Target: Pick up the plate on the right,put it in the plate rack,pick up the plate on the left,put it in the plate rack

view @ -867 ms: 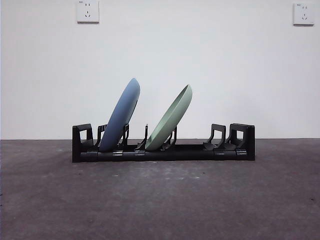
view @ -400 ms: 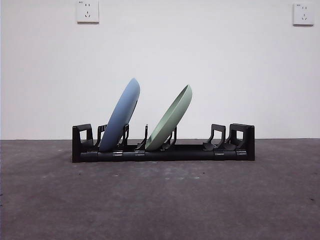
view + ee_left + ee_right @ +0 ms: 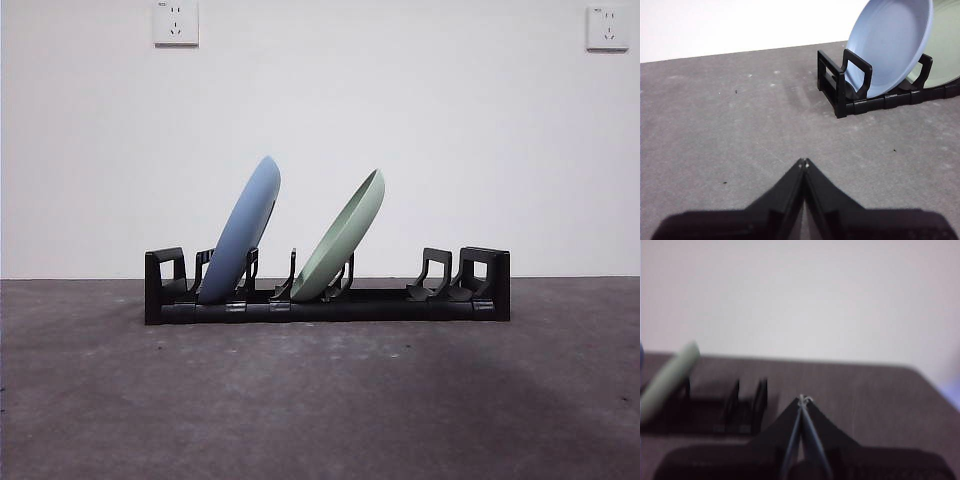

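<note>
Front view, blue plate (image 3: 242, 232), green plate (image 3: 342, 238) leaning in plate rack (image 3: 327, 302), both hands pinched closed, holding nothing

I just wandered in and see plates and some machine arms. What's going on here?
Nothing is being handled right now. A blue plate and a green plate both lean in the black plate rack on the table, so the job of racking them looks done. The left hand is shut and empty above bare table, short of the rack's blue-plate end. The right hand is also shut and empty, off toward the rack's other end.
</note>
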